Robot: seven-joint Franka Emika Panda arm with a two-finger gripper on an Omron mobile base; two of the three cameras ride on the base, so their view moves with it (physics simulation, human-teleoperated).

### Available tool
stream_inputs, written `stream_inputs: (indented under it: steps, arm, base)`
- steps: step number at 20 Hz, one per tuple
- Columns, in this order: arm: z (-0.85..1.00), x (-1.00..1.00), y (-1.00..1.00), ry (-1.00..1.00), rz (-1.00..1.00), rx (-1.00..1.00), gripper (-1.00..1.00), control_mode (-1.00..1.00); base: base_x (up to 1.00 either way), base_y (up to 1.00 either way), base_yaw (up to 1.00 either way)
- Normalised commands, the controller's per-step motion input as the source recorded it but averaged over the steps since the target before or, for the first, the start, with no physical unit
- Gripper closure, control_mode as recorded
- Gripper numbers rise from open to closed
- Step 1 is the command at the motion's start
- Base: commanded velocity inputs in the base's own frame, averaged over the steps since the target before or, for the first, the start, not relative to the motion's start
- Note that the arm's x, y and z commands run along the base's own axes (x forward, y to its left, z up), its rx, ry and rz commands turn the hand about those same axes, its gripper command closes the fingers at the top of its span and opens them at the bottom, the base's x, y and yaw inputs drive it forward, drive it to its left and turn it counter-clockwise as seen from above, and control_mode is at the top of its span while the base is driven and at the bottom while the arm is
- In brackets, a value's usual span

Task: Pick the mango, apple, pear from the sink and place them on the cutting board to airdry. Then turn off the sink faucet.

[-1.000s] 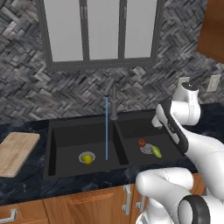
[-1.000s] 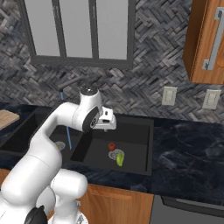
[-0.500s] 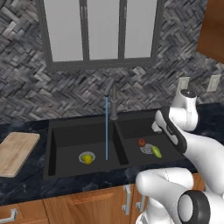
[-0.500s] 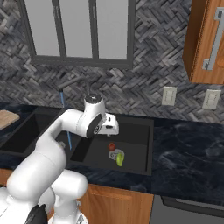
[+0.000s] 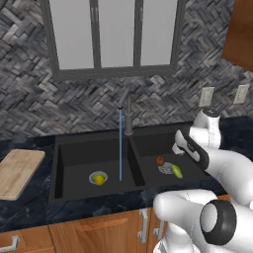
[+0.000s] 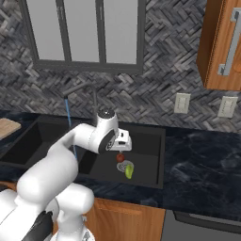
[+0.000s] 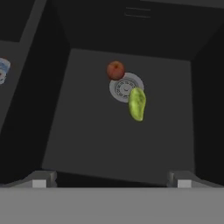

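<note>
- Black sink (image 5: 64, 168), left base view: apple (image 5: 160, 161) sat in right basin, cutting board (image 5: 17, 173) far across on counter; a long carry risked a drop.
- Right base view: faucet (image 6: 94, 101) ran water.
- Hand view: fingers (image 7: 111, 180) spread wide above apple (image 7: 115, 70), which sat near green fruit (image 7: 136, 103); nudging likely.

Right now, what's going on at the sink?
The gripper is open and empty, poised above the right basin of the sink, where the apple and a green elongated fruit lie by the drain. A yellow-green fruit sits in the left basin. The sink faucet is running; the cutting board holds no fruit.
</note>
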Motion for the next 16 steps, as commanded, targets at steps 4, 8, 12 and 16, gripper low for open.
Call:
stream_inputs:
  steps: [4, 8, 12, 16]
  arm:
    - [-0.29, 0.09, -0.15, 0.05, 0.00, 0.00, -1.00, -1.00]
    - [-0.30, 0.09, -0.09, 0.04, 0.00, 0.00, -1.00, -1.00]
    - [-0.34, 0.01, -0.03, 0.01, 0.00, 0.00, -1.00, -1.00]
    - [-0.34, 0.00, -0.01, 0.00, 0.00, 0.00, -1.00, -1.00]
  base:
    - [0.00, 0.00, 0.00]
    - [0.00, 0.00, 0.00]
    - [0.00, 0.00, 0.00]
    - [0.00, 0.00, 0.00]
